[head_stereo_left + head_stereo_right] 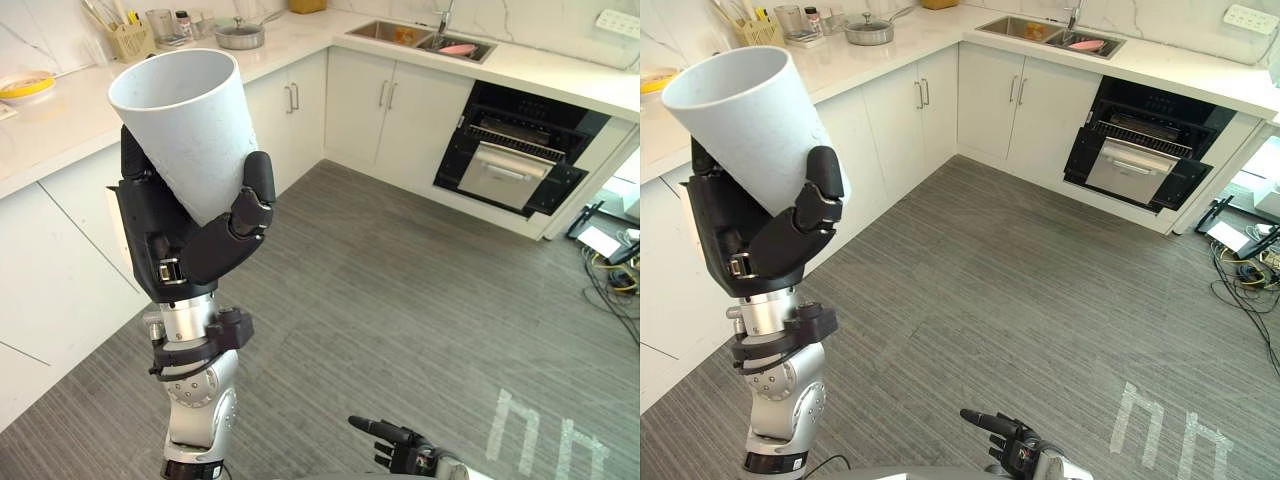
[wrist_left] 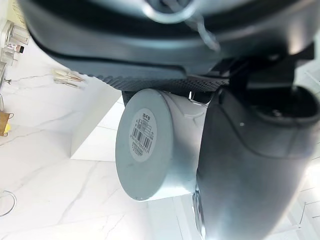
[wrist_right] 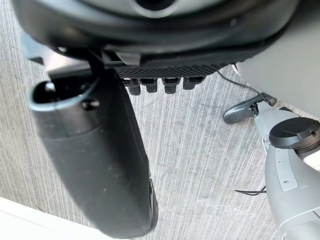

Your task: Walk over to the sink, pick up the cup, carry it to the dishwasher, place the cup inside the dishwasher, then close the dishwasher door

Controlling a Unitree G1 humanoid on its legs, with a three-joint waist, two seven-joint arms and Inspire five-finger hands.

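While the left robot hand [image 1: 172, 238] grips the cup [image 1: 188, 115], the dishwasher [image 1: 515, 160] gapes.

The cup [image 1: 185, 125] is a plain white, tapered tumbler with a barcode label on its base. It sits near and to the left, gripped low down by the left hand [image 1: 195, 245], mouth up and leaning left. Far off, the steel sink [image 1: 420, 38] lies in the counter, and just right of it, below the counter, the black dishwasher [image 1: 515, 150] stands with its door [image 1: 508, 176] open.
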